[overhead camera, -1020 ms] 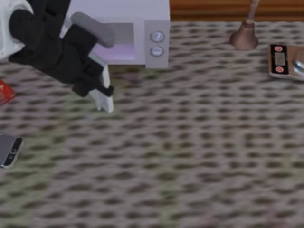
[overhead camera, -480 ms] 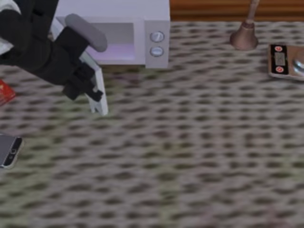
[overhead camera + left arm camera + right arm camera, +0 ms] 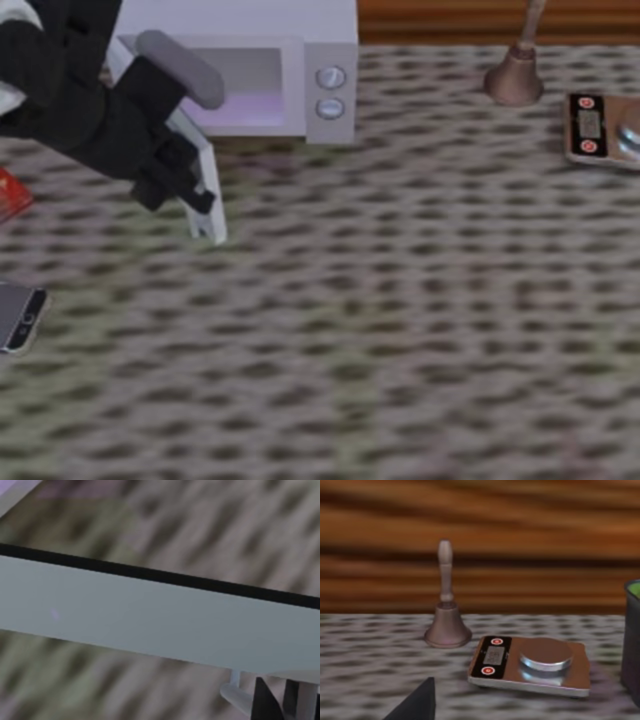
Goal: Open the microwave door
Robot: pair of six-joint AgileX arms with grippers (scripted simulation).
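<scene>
The microwave point(image 3: 300, 70) stands at the desk's far edge. Our left gripper point(image 3: 195, 205) is clamped on the handle end of the microwave door point(image 3: 205, 185), which stands swung well out, exposing the cavity. Our right gripper's state we cannot tell.

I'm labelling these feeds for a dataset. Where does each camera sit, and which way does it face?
Top view: above the table, looking down; left gripper at the open microwave door.
Left wrist view: on the left arm, close against the door's edge.
Right wrist view: on the right arm, facing the bell and scale.
Shared: top and right wrist views show both.
</scene>
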